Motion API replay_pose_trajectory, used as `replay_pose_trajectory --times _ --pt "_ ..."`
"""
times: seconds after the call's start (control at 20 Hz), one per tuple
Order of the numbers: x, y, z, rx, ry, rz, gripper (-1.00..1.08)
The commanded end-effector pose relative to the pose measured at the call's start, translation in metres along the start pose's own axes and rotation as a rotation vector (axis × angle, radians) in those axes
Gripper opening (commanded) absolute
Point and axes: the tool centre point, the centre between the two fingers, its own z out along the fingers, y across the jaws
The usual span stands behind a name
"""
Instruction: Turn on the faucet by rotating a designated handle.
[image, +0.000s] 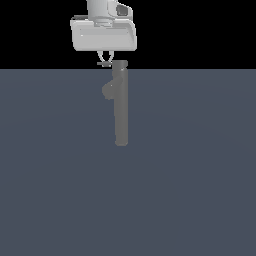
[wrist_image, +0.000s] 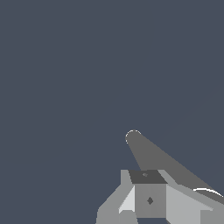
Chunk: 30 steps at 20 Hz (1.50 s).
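My white block gripper (image: 104, 61) hangs at the top of the tall matte grey faucet column (image: 120, 107); whether its fingers are spread, I can't tell. The thin grey rod handle (image: 104, 64) juts sideways right beneath it, toward the exterior view's left.

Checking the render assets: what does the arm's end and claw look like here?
Exterior view: a broad, rounded white block with a light grey wrist cylinder above it and a dark inset patch. The claw shows as small thin pale fingers under the block. Wrist view: flat-shaded grey and white angular facets. No cables visible, but a small dark mark on the grey block face.
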Motion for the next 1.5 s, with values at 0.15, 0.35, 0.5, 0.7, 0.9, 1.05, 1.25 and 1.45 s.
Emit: replay_pose_trajectory --times 0.15,0.35,0.5,0.7,0.9,1.05,1.25,1.45 --pt "-0.014 -0.004 0.0 0.0 0.0 0.0 -1.0" --pt "-0.025 -0.008 0.0 0.0 0.0 0.0 -1.0" --pt "-0.035 -0.01 0.0 0.0 0.001 0.0 -1.0" --pt "-0.032 -0.007 0.0 0.001 0.011 0.007 -1.0" --pt "-0.044 -0.003 0.0 0.001 0.009 0.005 -1.0" --pt "-0.053 0.0 0.0 0.0 0.007 0.004 -1.0" --pt "-0.064 0.004 0.0 0.0 0.005 0.003 -1.0" --pt "-0.077 0.008 0.0 0.0 0.003 0.001 -1.0"
